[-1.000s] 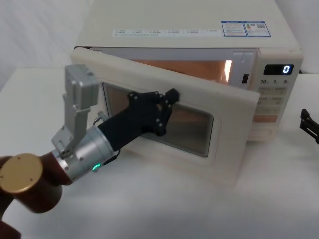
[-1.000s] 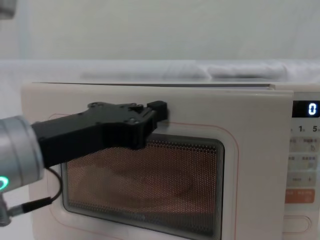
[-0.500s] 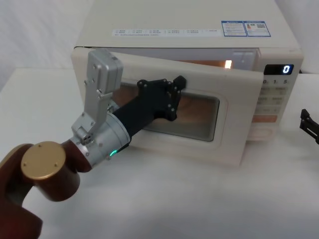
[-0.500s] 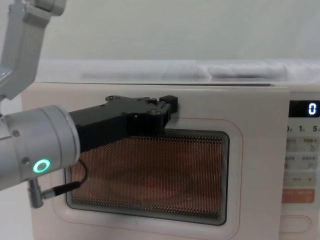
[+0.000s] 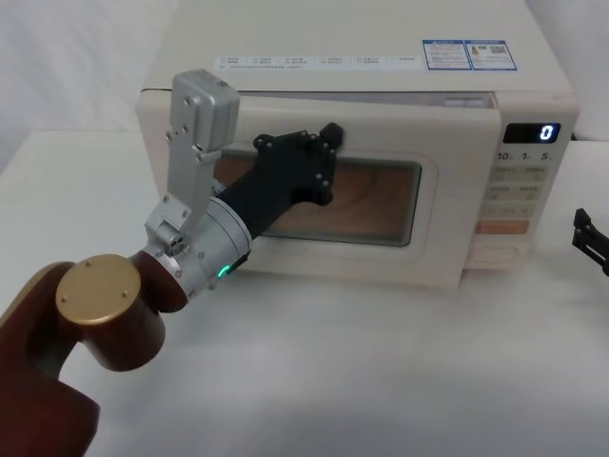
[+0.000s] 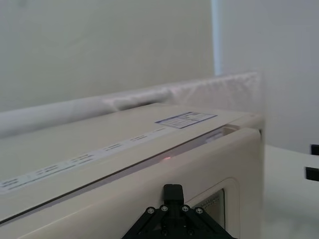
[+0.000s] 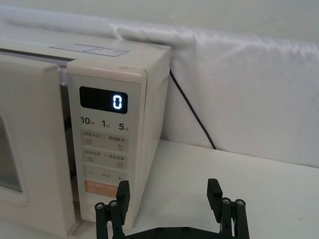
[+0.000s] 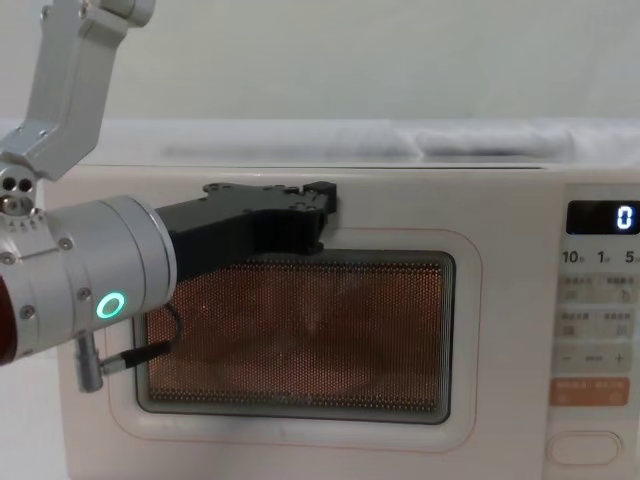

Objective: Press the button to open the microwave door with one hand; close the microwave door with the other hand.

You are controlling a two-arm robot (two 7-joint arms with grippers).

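In the head view the left arm comes in from the lower left, with its brown joint and gold cap nearest, then the silver wrist with the green ring. The left gripper [image 5: 328, 143] reaches forward and presses flat against the microwave door [image 5: 447, 228], at the upper left part of the panel, just above the top edge of the dark window [image 5: 366, 205]. Its black fingers lie close together against the panel and hold nothing. I cannot tell for sure how far apart they are, because the gripper body hides the tips.

The door is nearly flush with the front of the microwave [image 5: 381, 38]. In the right wrist view a thin gap shows between the door edge [image 7: 50, 149] and the keypad panel [image 7: 107, 144] — so it is not fully latched there. The chest view shows the left gripper [image 8: 322, 203] above the mesh window [image 8: 300, 340], touching the cream frame.

The button [image 8: 582, 448], a wide pill shape, sits at the bottom of the keypad panel, under the orange key [image 8: 588, 392], well apart from the left gripper. The display [image 5: 532, 133] above reads 0.

The right gripper [image 7: 169, 199] waits at the right side of the table [image 5: 381, 381], low and in front of the keypad panel — its two fingers stand wide apart and empty, with the button just beside the left finger [image 7: 121, 195] in its wrist view.
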